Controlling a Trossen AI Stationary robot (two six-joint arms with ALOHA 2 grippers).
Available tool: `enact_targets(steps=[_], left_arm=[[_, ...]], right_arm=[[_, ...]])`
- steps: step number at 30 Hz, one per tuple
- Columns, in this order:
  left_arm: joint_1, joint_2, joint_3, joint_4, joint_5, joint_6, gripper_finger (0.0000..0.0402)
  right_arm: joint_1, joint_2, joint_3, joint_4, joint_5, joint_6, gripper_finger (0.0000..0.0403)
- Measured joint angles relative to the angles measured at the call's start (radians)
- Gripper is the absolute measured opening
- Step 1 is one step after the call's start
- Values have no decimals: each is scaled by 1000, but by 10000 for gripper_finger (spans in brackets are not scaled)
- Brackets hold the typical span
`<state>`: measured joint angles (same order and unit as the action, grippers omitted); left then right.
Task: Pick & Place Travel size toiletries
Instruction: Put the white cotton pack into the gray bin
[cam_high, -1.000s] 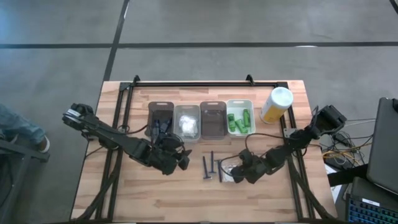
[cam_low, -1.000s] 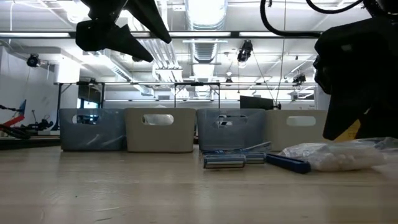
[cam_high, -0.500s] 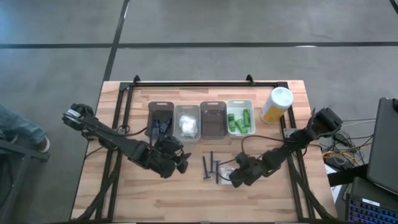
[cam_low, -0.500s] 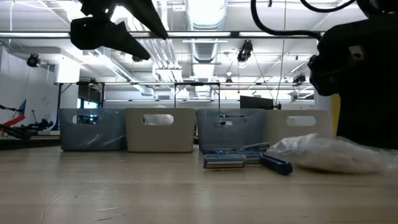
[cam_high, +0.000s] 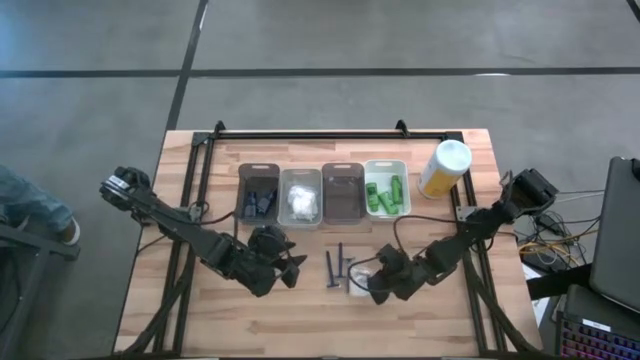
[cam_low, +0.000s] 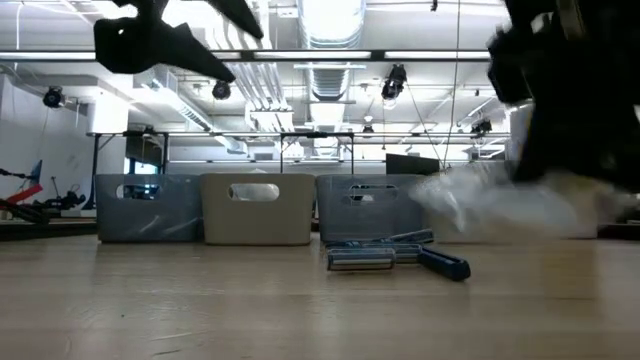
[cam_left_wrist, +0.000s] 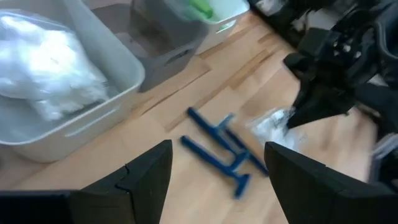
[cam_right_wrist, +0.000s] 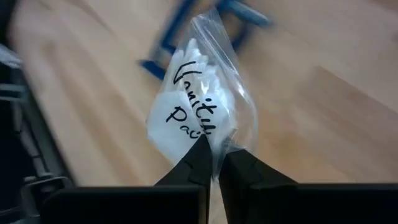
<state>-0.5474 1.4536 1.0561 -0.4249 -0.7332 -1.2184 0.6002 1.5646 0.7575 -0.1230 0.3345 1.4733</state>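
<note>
One packet (cam_right_wrist: 199, 106) in right gripper (cam_right_wrist: 212, 158) reads "Vanity".

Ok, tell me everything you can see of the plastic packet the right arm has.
The packet is a clear, crinkled plastic bag holding white round pads, with black handwriting on it. The right end effector pinches its edge, fingers closed on the plastic. In the low view it hangs off the wooden table, beside the blue razors, touching nothing else.

Four bins (cam_high: 322, 194) in a row; yellow canister (cam_high: 444, 169) beside them, seemingly upright.
</note>
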Motion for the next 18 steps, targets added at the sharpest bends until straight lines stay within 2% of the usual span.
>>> enact_targets(steps=[9, 14, 18], left_arm=[[-64, 0, 4, 69, -94, -104, 259], [-115, 0, 10, 84, -110, -225, 257], [-174, 0, 31, 83, -193, -268, 248]], right_arm=[[-44, -17, 193, -42, 163, -218, 12], [-145, -16, 311, -98, 165, -374, 12], [-273, -9, 371, -110, 114, -482, 12]])
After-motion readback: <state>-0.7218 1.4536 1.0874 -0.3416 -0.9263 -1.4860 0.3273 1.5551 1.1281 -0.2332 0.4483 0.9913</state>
